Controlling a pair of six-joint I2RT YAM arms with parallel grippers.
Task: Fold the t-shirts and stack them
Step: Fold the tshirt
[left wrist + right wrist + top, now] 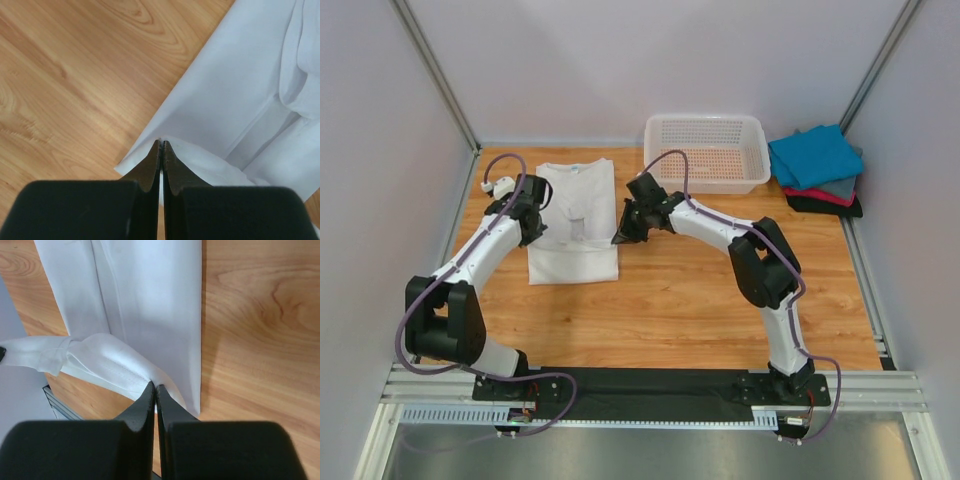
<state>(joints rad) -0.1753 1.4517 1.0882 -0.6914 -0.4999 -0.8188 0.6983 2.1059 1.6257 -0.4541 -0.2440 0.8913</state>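
While both pincers sit clamped flat, I see the left gripper (161, 142) nipping the thin left edge of the white t-shirt (575, 235), and the right gripper (154, 386) pinching a stitched hem at its right edge. That soft, smooth cloth lies as a long rectangle on the grained wooden table (700, 290), near the perforated plastic basket (704, 184). Four folded shirts (817, 158), teal on top, sit stacked at the far right.

Both arms reach forward, elbows bent. Left end effector (161, 142) and right end effector (154, 386) pinch the shirt (575, 250), jaws together.
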